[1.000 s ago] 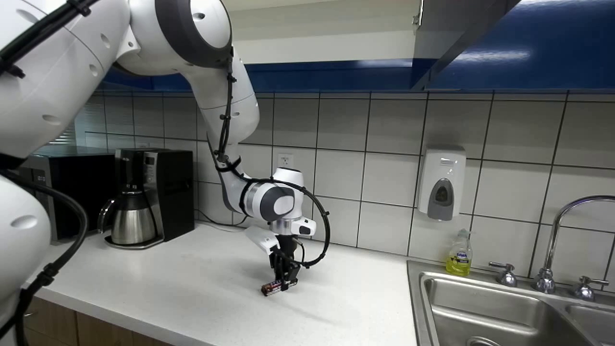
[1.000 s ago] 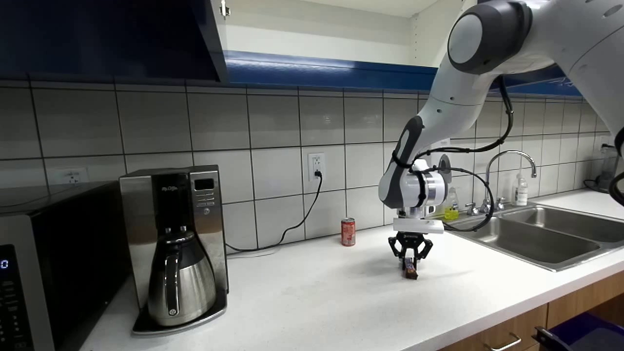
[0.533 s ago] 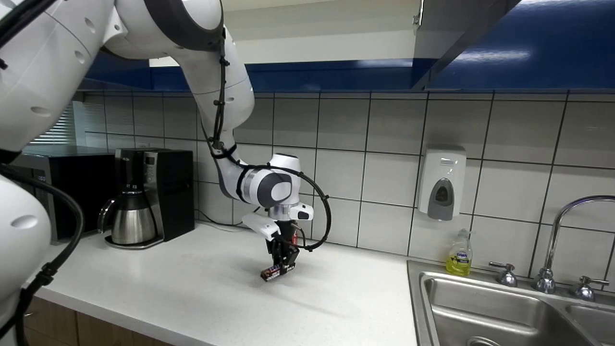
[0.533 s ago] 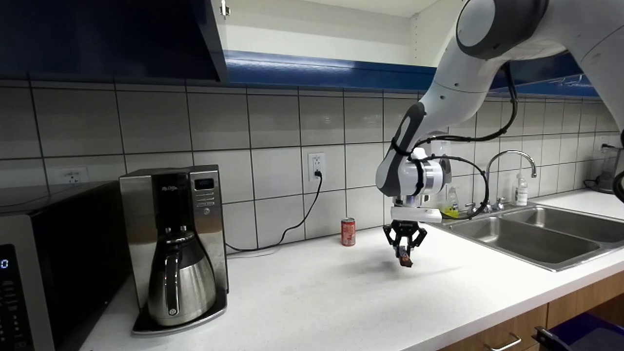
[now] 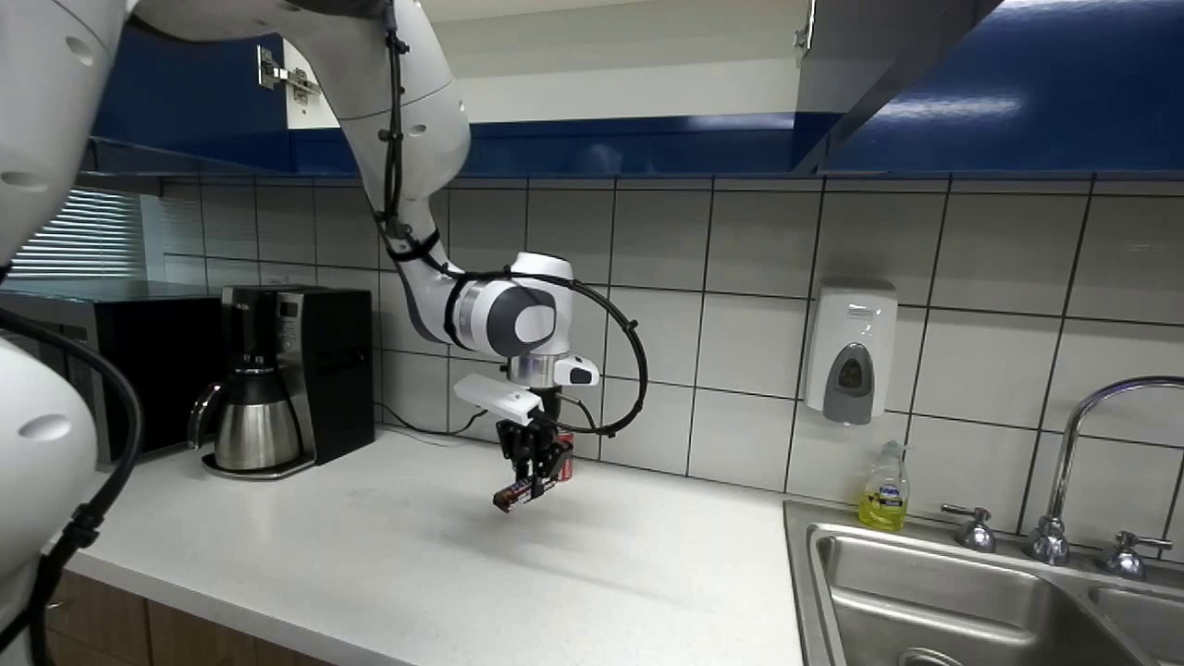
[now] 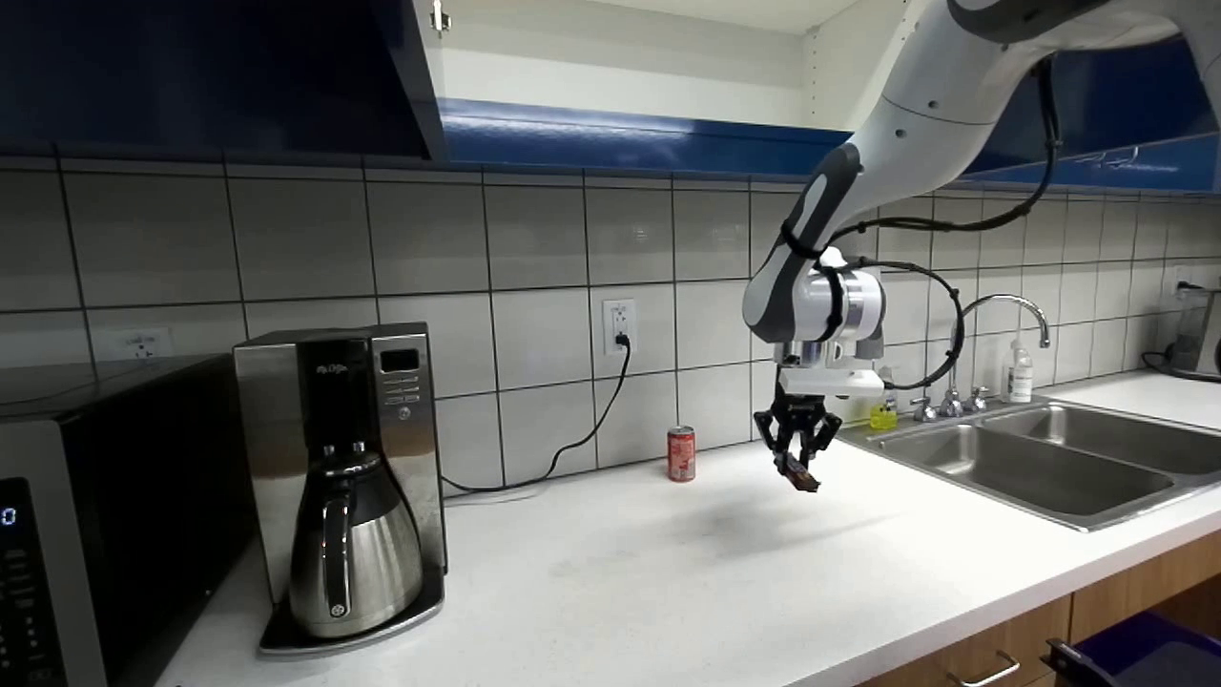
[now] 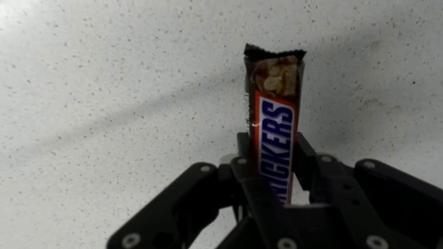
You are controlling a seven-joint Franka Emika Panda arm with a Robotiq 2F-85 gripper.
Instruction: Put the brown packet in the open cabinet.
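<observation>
My gripper [image 5: 539, 488] is shut on the brown packet [image 5: 511, 497], a slim dark brown bar with a reddish label, and holds it above the white counter. In the wrist view the packet [image 7: 275, 121] sits between both fingertips, its far end sticking out beyond them; its near end is hidden behind the gripper. The packet [image 6: 803, 480] also shows below the gripper [image 6: 795, 462] in an exterior view, tilted with its free end lower. The open cabinet [image 5: 638, 146], with blue edge and whitish interior, hangs on the wall well above the gripper; its lower edge [image 6: 649, 138] shows too.
A red can [image 6: 681, 454] stands on the counter near the wall. A coffee maker [image 6: 405, 458] and a microwave [image 6: 143, 477] stand to one side. A steel sink [image 5: 805, 573] is at the other. An open blue cabinet door [image 5: 1008, 102] juts outward.
My gripper has risen from close over the counter, carrying the packet up with it. The packet now tilts and has turned somewhat. The upper arm has lifted too.
</observation>
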